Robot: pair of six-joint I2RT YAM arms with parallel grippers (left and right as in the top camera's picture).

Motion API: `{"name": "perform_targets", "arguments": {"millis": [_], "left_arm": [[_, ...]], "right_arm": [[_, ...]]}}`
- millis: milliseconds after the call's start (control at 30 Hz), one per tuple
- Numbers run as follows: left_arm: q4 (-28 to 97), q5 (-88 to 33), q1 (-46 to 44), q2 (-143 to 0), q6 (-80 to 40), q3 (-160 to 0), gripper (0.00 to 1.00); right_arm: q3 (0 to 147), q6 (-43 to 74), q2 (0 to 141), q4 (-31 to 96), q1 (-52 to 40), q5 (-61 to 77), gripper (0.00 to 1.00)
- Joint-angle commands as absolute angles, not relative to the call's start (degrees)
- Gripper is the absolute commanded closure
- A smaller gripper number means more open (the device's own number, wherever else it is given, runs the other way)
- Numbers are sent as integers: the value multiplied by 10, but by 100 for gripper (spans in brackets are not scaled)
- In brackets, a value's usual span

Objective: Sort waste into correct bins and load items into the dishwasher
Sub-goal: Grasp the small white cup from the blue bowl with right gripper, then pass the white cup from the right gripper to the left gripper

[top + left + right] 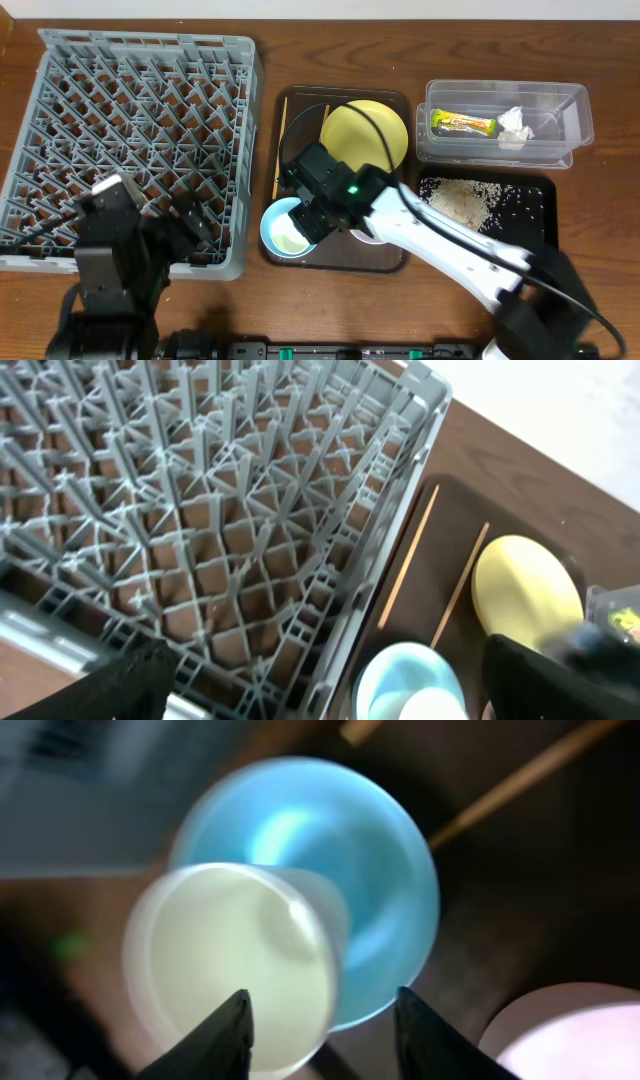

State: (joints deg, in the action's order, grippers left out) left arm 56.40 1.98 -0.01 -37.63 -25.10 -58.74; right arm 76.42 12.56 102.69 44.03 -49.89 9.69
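One small white cup (230, 965) in light blue bowl (380, 870) — right end effector (322, 998) half-open astride rim; pinch squarely, lift straight. Left end effector (325, 665) agape, empty.

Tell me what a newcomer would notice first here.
The big grey dish rack fills the table's left. Centre, the right end effector hangs over a small white cup sitting in the light blue bowl, beside a yellow plate on the brown tray.

Bright even light, soft shadows, right wrist view heavily blurred
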Motion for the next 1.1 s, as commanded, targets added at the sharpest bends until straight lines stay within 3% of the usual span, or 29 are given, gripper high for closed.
{"name": "perform_targets", "arguments": {"millis": [0,133,200,500,767,933,1067], "left_arm": [[580,33,3,-363,-253,-599,2],[600,30,3,-365,-254,-599,2],[602,12,3,-368,-253,-599,2],[498,-303,3,-441,-185,-599,2],[318,-633,3,-538,-223,-599,1],[246,-805,-1,-591,-252,-599,1],[247,-859,-16,-612,-252,-599,2]], "right_arm": [[759,139,1060,439,-500,82,66],[759,139,1078,435,-498,110,91],[761,139,1070,435,-494,110,98],[776,103,924,442,-392,147,99],[776,-30,815,425,-233,507,99],[776,-66,813,397,-214,682,99],[776,-56,813,348,-226,714,99]]}}
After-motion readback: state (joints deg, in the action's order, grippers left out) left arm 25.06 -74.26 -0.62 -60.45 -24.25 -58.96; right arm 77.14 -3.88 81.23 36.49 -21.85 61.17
